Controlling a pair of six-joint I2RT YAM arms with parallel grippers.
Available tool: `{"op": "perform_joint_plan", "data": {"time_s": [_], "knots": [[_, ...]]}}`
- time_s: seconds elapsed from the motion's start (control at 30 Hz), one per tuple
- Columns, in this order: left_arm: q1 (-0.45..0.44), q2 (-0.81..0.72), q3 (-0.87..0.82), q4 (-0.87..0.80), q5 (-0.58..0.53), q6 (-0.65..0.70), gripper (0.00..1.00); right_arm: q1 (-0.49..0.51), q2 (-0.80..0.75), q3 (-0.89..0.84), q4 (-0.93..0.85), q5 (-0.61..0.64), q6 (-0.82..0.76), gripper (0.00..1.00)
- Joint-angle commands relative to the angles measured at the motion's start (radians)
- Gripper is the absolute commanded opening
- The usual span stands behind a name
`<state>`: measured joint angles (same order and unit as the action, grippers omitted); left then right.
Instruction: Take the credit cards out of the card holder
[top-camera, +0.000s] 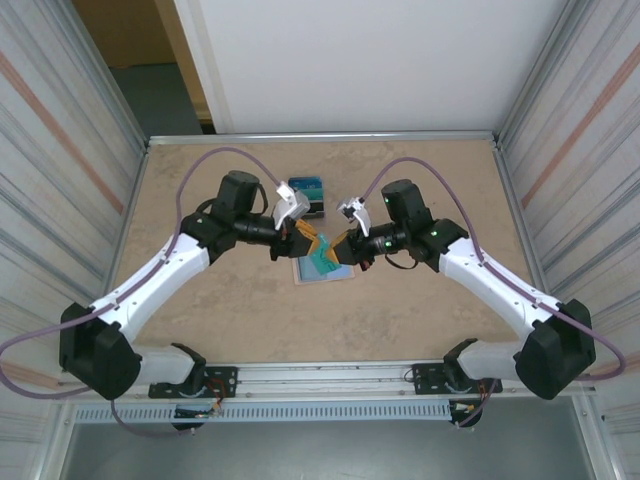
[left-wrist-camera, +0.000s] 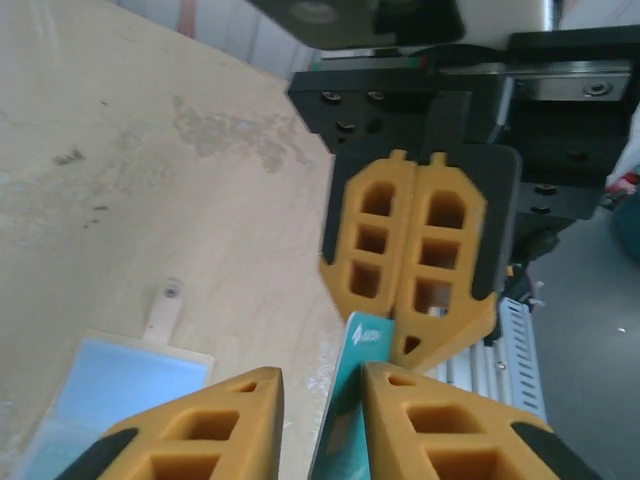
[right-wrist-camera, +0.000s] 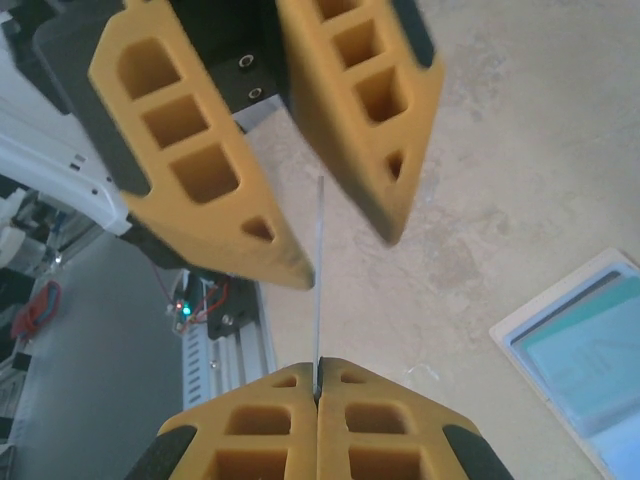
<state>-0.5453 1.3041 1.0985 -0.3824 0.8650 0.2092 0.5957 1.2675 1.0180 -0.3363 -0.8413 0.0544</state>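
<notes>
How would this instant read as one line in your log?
right gripper: shut on teal card; left gripper: open, straddling same card; card holder: open, flat on table; other cards: on table beyond

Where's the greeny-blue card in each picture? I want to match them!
Top external: teal card mid-table, just above the card holder.
Left wrist: teal card at bottom centre, inside the open left gripper.
Right wrist: teal card is a thin edge-on line at centre, pinched by the right gripper below.
Shared landmark: the pale-blue-lined card holder, lower left in left wrist, lower right in right wrist.
</notes>
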Motion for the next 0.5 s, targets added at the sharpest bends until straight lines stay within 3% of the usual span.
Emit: {"op": "perform_joint_plan", "data": {"time_s": [0.0,0.17,0.27,0.33,0.47], "knots": [[-0.027,0.004,0.038,-0.081,0.019,0.074,0.14,0.004,-0.011,0.021,-0.002,-0.009,-0.024,0.00],[-0.043,-0.005,0.012,-0.054,-0.016,0.067,0.00,-0.013,-0.044,-0.013,0.049,0.054,0.027,0.05],[-0.042,-0.028,-0.025,0.014,-0.064,0.015,0.00,-0.040,-0.070,-0.059,0.114,0.071,0.080,0.18],[-0.042,-0.054,-0.063,0.095,-0.095,-0.041,0.00,-0.049,-0.093,-0.099,0.160,0.098,0.124,0.33],[-0.044,-0.124,-0.179,0.321,-0.210,-0.237,0.00,-0.051,-0.148,-0.196,0.283,0.242,0.255,0.53]]}}
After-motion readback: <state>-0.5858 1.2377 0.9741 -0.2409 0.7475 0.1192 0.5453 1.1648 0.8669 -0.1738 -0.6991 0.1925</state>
